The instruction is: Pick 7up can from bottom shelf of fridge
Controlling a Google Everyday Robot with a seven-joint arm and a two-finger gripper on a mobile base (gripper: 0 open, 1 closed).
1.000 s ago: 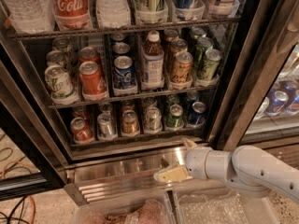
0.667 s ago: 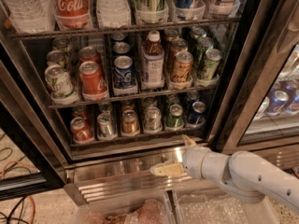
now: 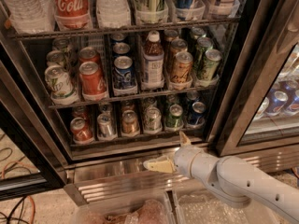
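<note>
The fridge [image 3: 37,125] stands open in front of me. Its bottom shelf [image 3: 135,141] holds a row of cans in clear trays. The 7up can [image 3: 152,118], pale silvery-green, stands fourth from the left, between a brown can [image 3: 130,122] and a deeper green can [image 3: 174,115]. A plain silver can [image 3: 106,125] stands second from the left. My gripper [image 3: 170,151] is open and empty. It is just below the shelf's front edge, in front of the steel base [image 3: 117,169], slightly right of the 7up can and not touching it.
The middle shelf [image 3: 131,97] holds cans and a tall bottle [image 3: 153,62]. The door frame [image 3: 243,87] stands to the right, with the neighbouring cooler [image 3: 280,101] behind it. Clear bins [image 3: 140,211] sit on the floor below. Cables [image 3: 18,204] lie at the lower left.
My arm has moved left, bringing the gripper closer to the bottom shelf's front edge. The cans have not moved.
</note>
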